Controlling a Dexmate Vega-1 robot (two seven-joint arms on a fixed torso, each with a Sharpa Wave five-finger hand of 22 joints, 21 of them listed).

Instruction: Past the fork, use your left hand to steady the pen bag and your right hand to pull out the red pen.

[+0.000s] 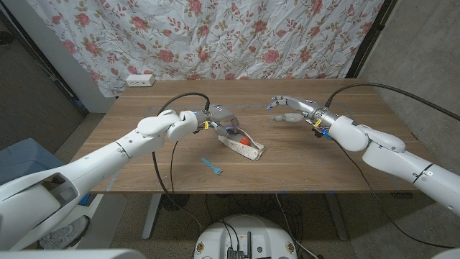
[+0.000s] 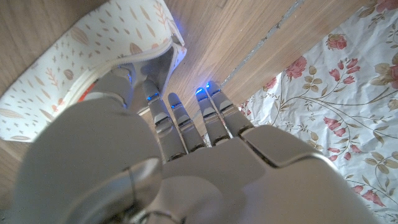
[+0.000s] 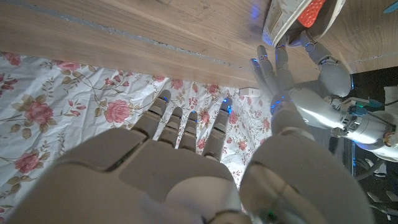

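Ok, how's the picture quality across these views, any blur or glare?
Head view: even, dim light, sharp on the pen bag and fork. Left wrist view: the left hand is soft and close, with blue glow at its fingertips. Right wrist view: the right hand is blurred, the table sharper.

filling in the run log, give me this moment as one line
left hand: touches pen bag end | right hand: open, above table, away from bag | red pen: in bag | fork: untouched
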